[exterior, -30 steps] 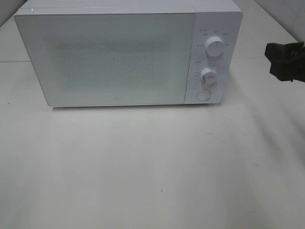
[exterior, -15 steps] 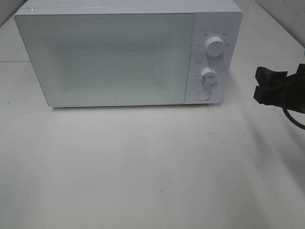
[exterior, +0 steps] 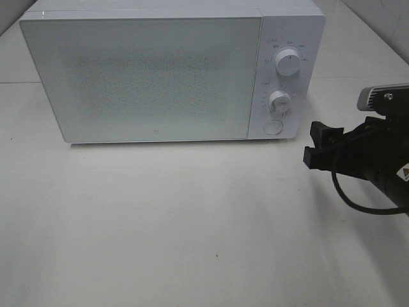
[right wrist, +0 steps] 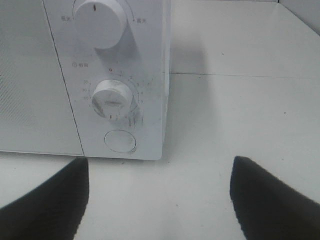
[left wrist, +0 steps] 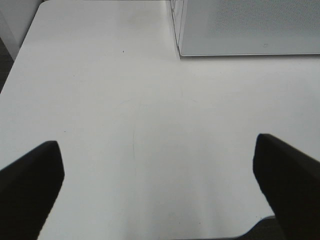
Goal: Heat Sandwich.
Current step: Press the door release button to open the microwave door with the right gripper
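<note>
While our right gripper (exterior: 316,145) and left gripper (left wrist: 156,142) hang spread and empty, the sandwich is nowhere in sight and the microwave (exterior: 140,77) stands shut, so we judge it either inside already or yet to be fetched.

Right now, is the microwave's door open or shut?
Shut: the door lies flush with the knob panel beside it, and no gap shows along their seam.

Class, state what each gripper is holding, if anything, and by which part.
Nothing is held. The left gripper and right gripper both stand open, with only white tabletop between their fingers.
</note>
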Tool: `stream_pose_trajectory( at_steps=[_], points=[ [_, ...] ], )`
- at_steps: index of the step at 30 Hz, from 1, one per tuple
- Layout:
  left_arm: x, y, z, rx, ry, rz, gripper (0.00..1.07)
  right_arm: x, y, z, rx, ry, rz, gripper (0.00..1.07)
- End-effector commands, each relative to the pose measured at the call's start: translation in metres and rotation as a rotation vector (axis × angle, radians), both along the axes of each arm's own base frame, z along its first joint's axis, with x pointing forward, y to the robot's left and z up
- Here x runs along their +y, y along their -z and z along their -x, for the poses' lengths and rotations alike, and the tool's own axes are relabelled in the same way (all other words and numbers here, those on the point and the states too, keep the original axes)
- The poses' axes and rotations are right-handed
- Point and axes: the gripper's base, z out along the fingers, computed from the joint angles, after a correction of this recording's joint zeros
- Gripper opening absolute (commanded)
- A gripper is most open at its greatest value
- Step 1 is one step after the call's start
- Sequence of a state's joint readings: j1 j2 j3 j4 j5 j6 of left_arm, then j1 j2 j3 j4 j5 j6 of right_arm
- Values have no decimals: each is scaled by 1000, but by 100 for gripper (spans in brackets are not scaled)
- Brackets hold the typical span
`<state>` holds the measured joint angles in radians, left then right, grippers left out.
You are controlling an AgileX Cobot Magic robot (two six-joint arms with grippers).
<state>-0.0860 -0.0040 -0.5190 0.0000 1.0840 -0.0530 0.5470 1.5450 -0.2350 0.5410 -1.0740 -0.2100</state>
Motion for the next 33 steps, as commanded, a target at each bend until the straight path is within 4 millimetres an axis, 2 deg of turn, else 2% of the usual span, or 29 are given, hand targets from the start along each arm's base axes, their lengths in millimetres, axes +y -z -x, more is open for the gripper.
stream_pose_trajectory(
  at_steps=[1,7,16,21,25,29,30,33],
  points=[
    [0,-1,2,-29,-5,7,98,4,3,1,-8,4,14,75],
    [0,-1,2,-29,-5,7,98,17,16,7,26,-9,37,75],
    [0,-1,2,-29,-5,7,98,19,18,9,34,4,30,75],
    [0,-1,2,-29,-5,7,98,20,18,9,39,25,-36,75],
    [0,-1,2,-29,-5,7,98,20,18,9,48,60,-150,75],
    [0,-1,2,-29,-5,7,98,20,18,9,65,131,-371,75],
    [0,-1,2,-29,-5,7,98,20,18,9,65,131,-371,75],
    [0,-1,2,-29,-5,7,98,20,18,9,82,199,-585,75]
  ],
)
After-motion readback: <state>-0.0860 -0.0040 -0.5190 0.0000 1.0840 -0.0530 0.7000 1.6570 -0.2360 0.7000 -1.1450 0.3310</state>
